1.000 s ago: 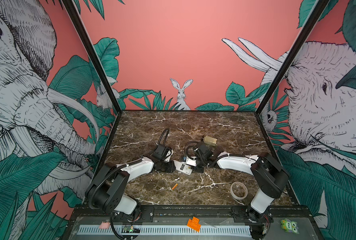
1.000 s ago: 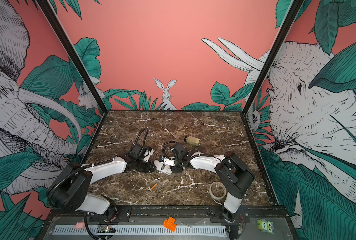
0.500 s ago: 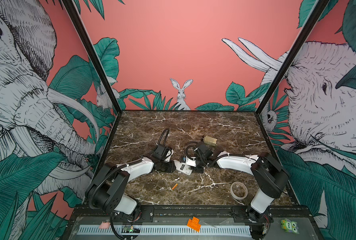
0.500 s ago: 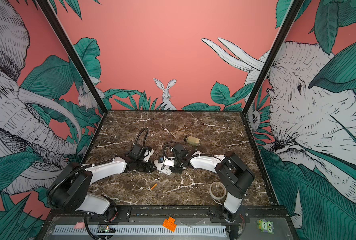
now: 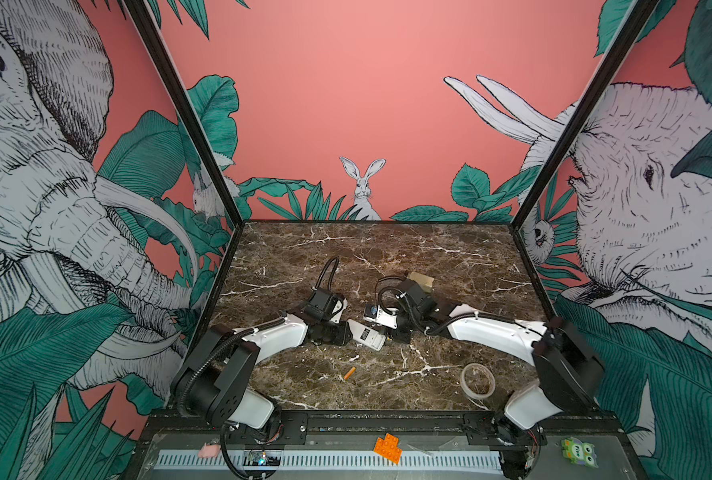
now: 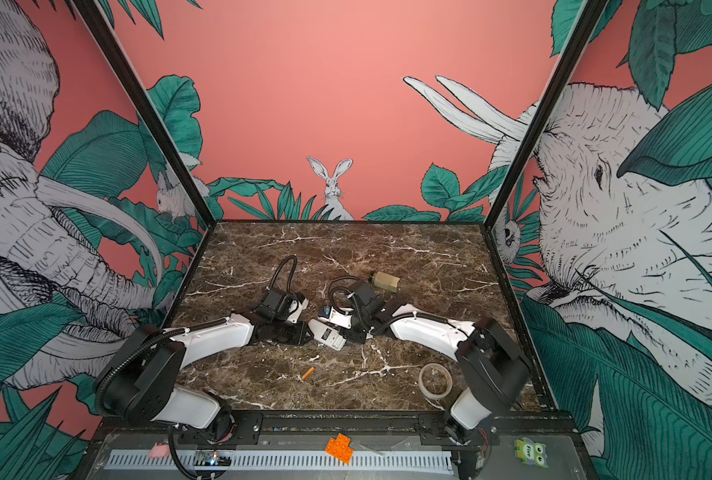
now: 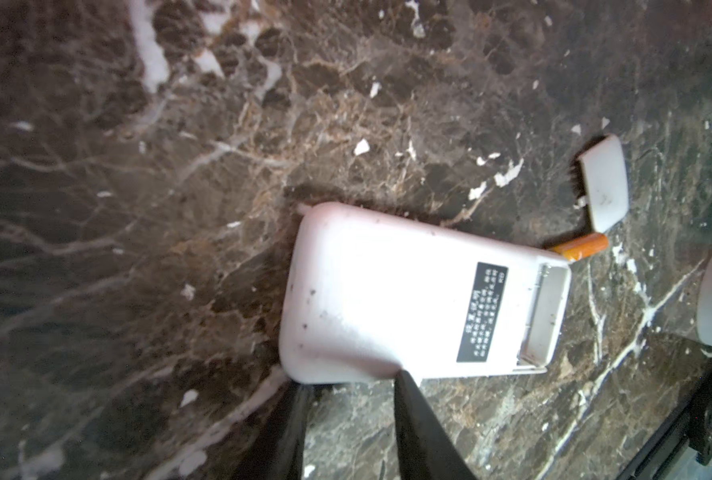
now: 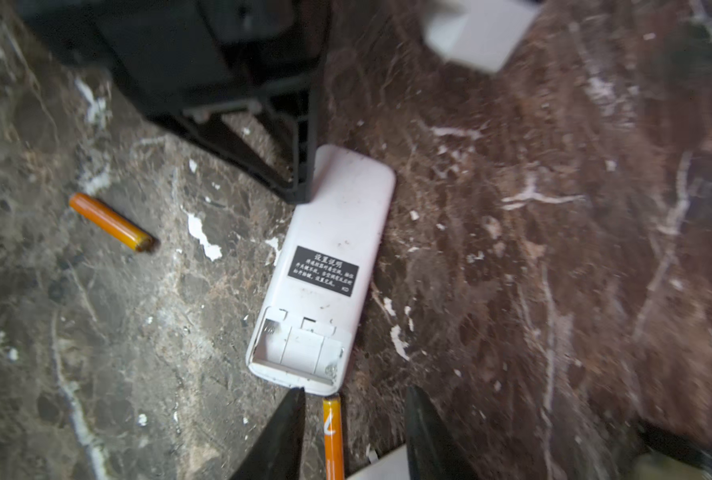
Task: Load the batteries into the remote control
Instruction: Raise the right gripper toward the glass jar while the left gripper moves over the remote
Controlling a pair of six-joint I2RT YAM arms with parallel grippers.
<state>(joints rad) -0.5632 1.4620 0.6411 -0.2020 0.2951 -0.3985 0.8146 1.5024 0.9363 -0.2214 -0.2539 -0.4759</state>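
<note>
remote (image 5: 368,334): lies on the desk (image 5: 387,249), about mid-desk in both top views, between the two hands. White back is up, black label (image 8: 323,270) showing. Closed end points at the left hand, open end at the right hand.
compartment (image 8: 300,345): lid off, inside open to view. Both batteries are outside it.
cover (image 7: 603,183): white plate on the desk, near the remote's open end but apart from it.
battery 1 (image 8: 332,436): lies on the desk below the raised right hand, end-on to the remote's open end and just beside it. Can't tell if it touches the remote.
battery 2 (image 5: 349,372): flat on the desk, nearer the front edge than the remote. It is apart from the remote and from both hands.
left hand (image 7: 352,380): fingers (image 7: 420,424) stand partly apart, tips against the remote's edge by the closed end. Can't tell whether it grips or only braces.
right hand (image 8: 356,392): fingers (image 8: 283,436) are spread much wider than battery 1. It holds nothing.
tape roll (image 5: 477,380): flat on the desk, front right.
block (image 5: 420,280): beige, on the desk, farther back than the right hand and near it.
brick (image 5: 387,447): orange, on the front ledge (image 5: 470,440), off the desk.
</note>
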